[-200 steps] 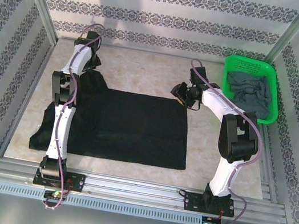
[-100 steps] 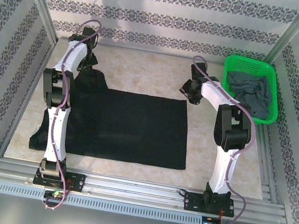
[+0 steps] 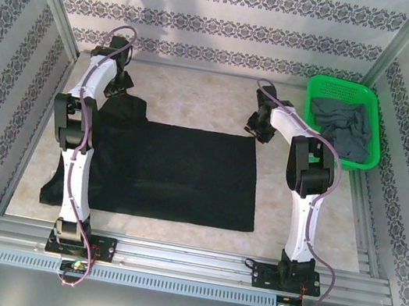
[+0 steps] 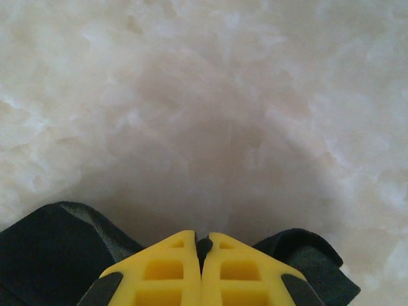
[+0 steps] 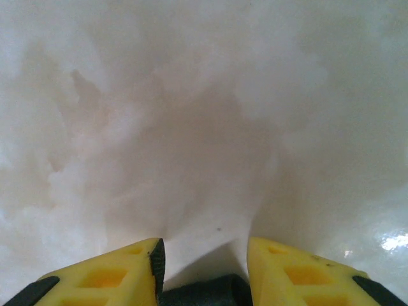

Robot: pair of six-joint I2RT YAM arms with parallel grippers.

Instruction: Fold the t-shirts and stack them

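Observation:
A black t-shirt (image 3: 177, 172) lies spread flat on the pale table. My left gripper (image 3: 118, 92) is at its far left corner. In the left wrist view the yellow fingers (image 4: 172, 268) are shut, with a fold of the black t-shirt (image 4: 44, 248) pinched between them. My right gripper (image 3: 257, 128) stands at the shirt's far right corner. Its jaws (image 5: 203, 255) are apart, and the edge of the black t-shirt (image 5: 204, 290) lies low between them. A grey t-shirt (image 3: 341, 126) lies crumpled in the green basket (image 3: 343, 85).
The green mesh basket sits at the back right, close to the right arm's elbow. Patterned walls and metal posts close in the table on three sides. Bare marble-like tabletop (image 3: 198, 96) stretches behind the shirt.
The left gripper has risen and the right one has come down. The right gripper has shifted slightly right, to the shirt's far right corner. The left stays shut on the cloth.

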